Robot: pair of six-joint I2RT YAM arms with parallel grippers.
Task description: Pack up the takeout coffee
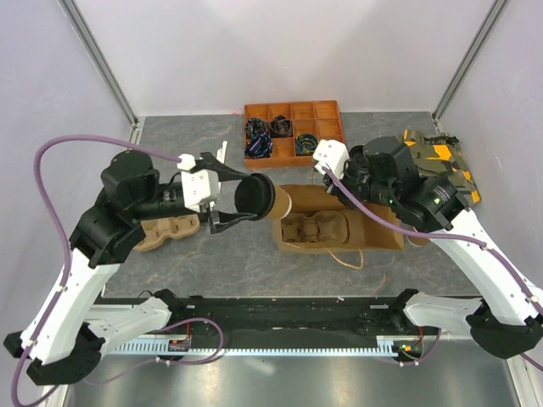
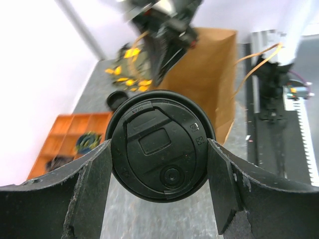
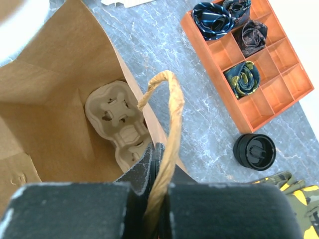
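Top external, grey marbled tabletop (image 1: 229,254), white walls (image 1: 288,51), takeout coffee (image 1: 265,200) above

One camera sits high behind my two bases and looks down over the whole table (image 1: 237,263). My left wrist camera stares along its fingers (image 2: 75,199), very near the takeout coffee (image 2: 159,144), toward the paper bag (image 2: 209,74). My right wrist camera looks steeply down into that same bag from close by, and both catch the orange tray (image 2: 60,129)

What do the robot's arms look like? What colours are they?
The left arm and right arm are both white along the long parts, with chunky black joints. Each trails a thin purple cable. The jaws are flat, black and a little scuffed.
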